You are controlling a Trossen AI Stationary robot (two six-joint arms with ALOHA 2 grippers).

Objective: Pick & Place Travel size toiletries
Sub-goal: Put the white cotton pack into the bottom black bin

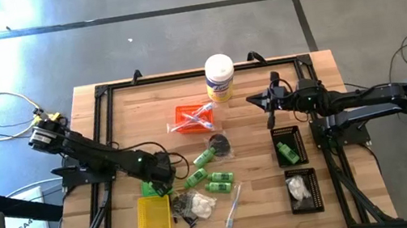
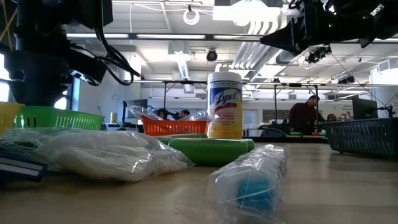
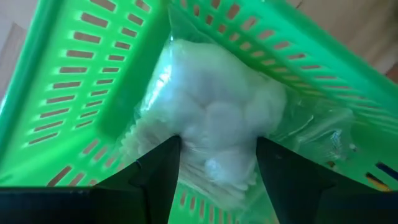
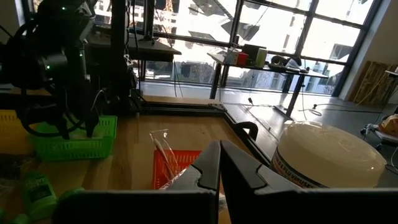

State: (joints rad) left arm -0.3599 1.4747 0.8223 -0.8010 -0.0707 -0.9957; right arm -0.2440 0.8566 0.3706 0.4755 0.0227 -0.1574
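A clear bag of white fluffy bits (image 3: 214,118) lies in the green mesh tray (image 3: 81,93), at the table's near left (image 1: 147,190). My left gripper (image 3: 217,168) points down into that tray, open, one finger on each side of the bag. On the table nearby lie four small green bottles (image 1: 204,158), a bag with white and black pieces (image 1: 194,207) and a clear-wrapped stick (image 1: 233,206). My right gripper (image 1: 252,100) hangs level and shut above the table's far right, touching nothing. My left gripper stands over the bag of fluffy bits from above, with the bag's near end (image 3: 217,158) between its spread fingers. Whether the fingers touch the bag cannot be told. The bag rests on the floor of the green tray.
A yellow tray (image 1: 154,218) sits beside the green one. An orange tray (image 1: 192,118) with wrapped sticks and a white canister (image 1: 220,77) stand farther back. Two black trays (image 1: 288,145) (image 1: 303,190) at the right hold a green bottle and a white bag.
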